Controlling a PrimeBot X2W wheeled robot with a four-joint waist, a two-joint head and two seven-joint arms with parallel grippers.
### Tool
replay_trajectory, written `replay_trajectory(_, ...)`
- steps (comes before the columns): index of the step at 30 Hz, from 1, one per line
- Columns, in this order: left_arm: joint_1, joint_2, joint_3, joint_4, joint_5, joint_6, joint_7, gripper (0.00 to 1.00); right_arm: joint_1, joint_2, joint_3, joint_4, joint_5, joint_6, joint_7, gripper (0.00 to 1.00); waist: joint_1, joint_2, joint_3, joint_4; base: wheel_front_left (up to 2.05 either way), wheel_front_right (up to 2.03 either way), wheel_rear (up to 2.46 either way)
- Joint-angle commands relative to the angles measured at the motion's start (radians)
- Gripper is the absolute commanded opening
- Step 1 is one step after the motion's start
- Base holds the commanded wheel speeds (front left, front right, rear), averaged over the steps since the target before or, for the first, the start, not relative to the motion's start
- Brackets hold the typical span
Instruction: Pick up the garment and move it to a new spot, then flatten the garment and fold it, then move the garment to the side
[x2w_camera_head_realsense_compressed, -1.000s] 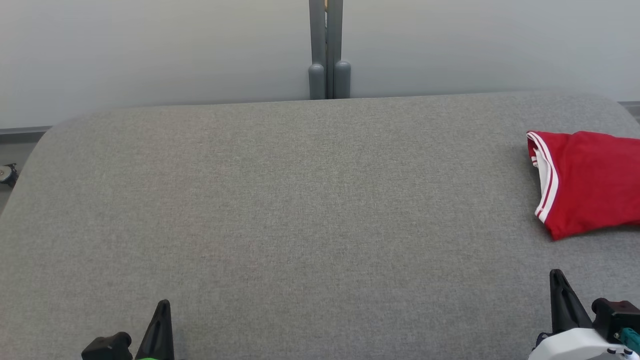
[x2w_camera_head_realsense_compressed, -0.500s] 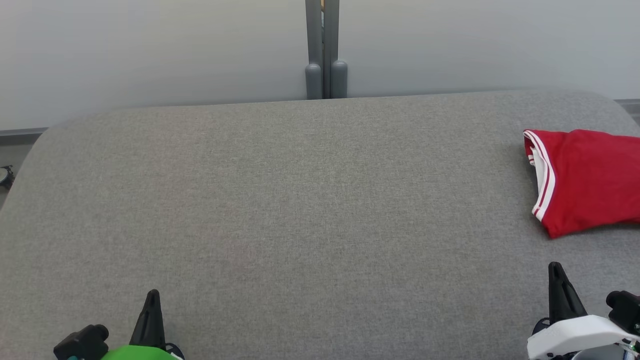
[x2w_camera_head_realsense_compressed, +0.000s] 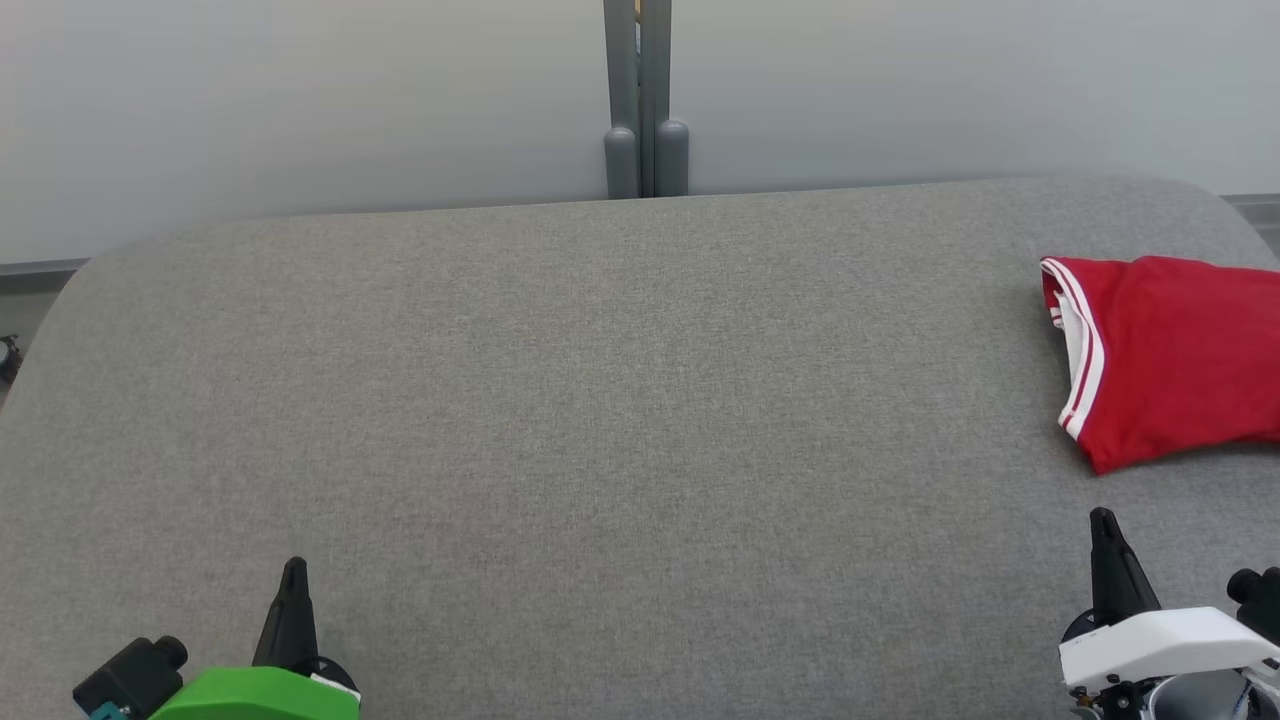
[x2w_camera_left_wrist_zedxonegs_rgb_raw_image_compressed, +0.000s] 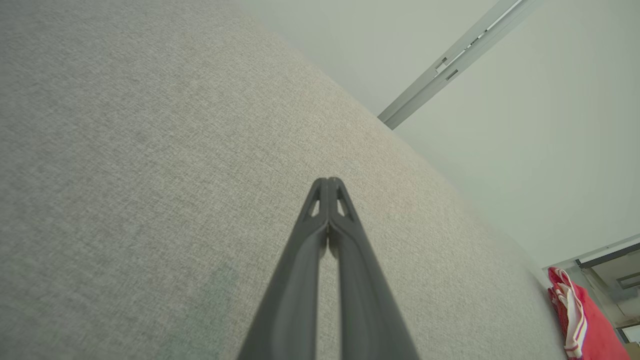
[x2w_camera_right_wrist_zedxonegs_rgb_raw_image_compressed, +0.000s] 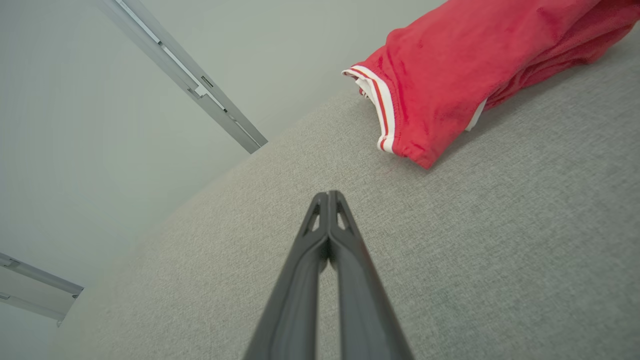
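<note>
Garment: a red piece with white striped trim, lying folded at the right edge of the head view, partly cut off by the frame, on the far right part of the desk. That desk is covered in grey woven cloth with rounded far corners, and most of it lies bare toward the left of the frame. Behind it stands a pale grey wall, split at upper centre by a darker grey upright post. The right gripper sits at the lower right under a white cover, just below the garment and apart from it. The left gripper sits at the lower left, beside a green cover and well apart from the garment. Both wrist views show each pair of fingers pressed together and pinching nothing. The right wrist view brings the garment close at its upper right, with white cloth peeking from under the fold. The left wrist view catches it small in the lower right corner.
</note>
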Motion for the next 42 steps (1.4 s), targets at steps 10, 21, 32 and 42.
replay_trajectory(10,-0.045,0.002,0.018,-0.026,-0.149,0.0,0.036,0.0,-0.044,-0.011,0.01,-0.003,0.174,0.0,0.037,0.0,0.0,0.0,0.001,-0.006,0.0,0.0,0.0)
replay_trajectory(21,-0.06,0.001,0.028,-0.034,-0.264,0.0,0.066,0.0,-0.062,-0.012,0.018,0.002,0.313,0.0,0.067,0.0,0.0,0.0,0.001,-0.011,0.0,0.0,0.0)
replay_trajectory(32,-0.077,-0.001,0.039,-0.044,-0.39,0.0,0.1,0.0,-0.082,-0.014,0.026,0.008,0.464,0.0,0.101,0.0,0.0,0.0,0.002,-0.018,0.0,0.0,0.0)
replay_trajectory(42,-0.088,-0.002,0.047,-0.051,-0.482,0.0,0.124,0.0,-0.096,-0.016,0.033,0.013,0.578,0.0,0.127,0.0,0.0,0.0,0.003,-0.023,0.0,0.0,0.0)
